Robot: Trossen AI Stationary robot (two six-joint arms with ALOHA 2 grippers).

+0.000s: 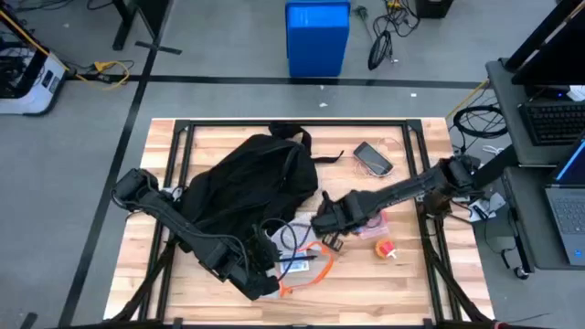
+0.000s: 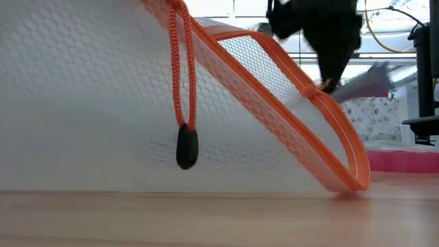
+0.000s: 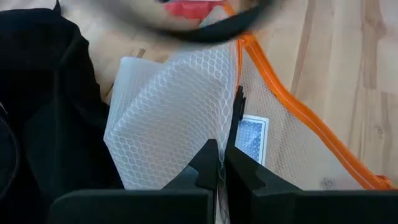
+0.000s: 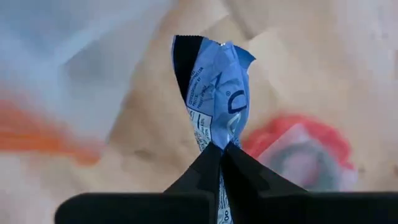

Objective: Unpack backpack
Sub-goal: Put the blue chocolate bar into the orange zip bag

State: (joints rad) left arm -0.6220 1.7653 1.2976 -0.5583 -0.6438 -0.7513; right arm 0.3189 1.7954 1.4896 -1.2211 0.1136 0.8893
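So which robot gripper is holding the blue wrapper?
The right gripper. It is pinched shut on the crinkly blue wrapper. The left gripper instead grips the white mesh pouch with orange trim beside the black fabric backpack.

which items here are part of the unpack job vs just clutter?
Job:
- backpack
- white mesh pouch with orange trim, pinched in the left hand
- blue wrapper, pinched in the right hand
- phone, pink item and red-yellow item, already out on the table

Lying about:
- blue bin on the floor
- laptop on the side desk
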